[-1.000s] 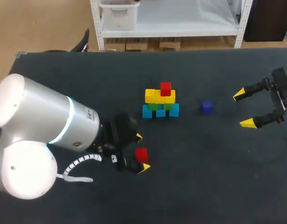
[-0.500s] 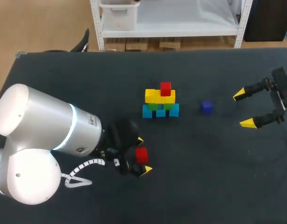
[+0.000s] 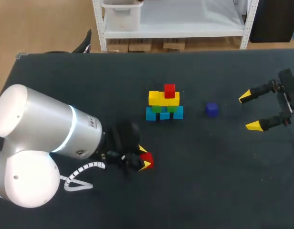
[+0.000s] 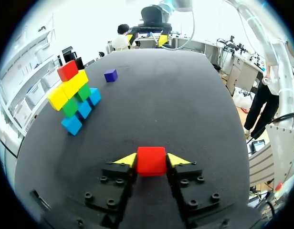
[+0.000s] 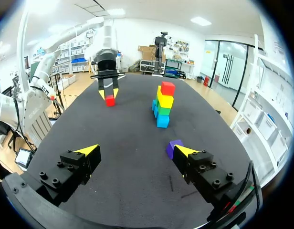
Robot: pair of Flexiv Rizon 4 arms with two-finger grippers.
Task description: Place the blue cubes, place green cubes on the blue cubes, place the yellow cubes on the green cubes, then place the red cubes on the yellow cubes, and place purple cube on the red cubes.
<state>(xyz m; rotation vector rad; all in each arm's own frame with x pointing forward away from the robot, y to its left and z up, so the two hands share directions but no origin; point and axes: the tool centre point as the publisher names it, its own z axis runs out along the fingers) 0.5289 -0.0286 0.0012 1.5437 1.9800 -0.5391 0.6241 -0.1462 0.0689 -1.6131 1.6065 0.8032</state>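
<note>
left gripper (image 4: 152, 160) pinching 1 red cube (image 4: 151, 161), partly hidden from above, apart from the stack (image 3: 164, 104) (3 blue, 2 green, 1 red top; yellow count unclear); right gripper (image 3: 249, 111) spread, near 1 purple cube (image 3: 212, 109).

The table (image 3: 223, 181) has a matt, dark, cloth-like cover. The red cube (image 4: 151, 161) and stacked cubes (image 3: 163, 99) look like smooth plastic. The left arm (image 3: 42, 129), lower left, is glossy silver.

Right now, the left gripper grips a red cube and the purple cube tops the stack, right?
No: the purple cube lies on the table, apart from the stack, as the head view shows. The left gripper does grip a red cube.
</note>
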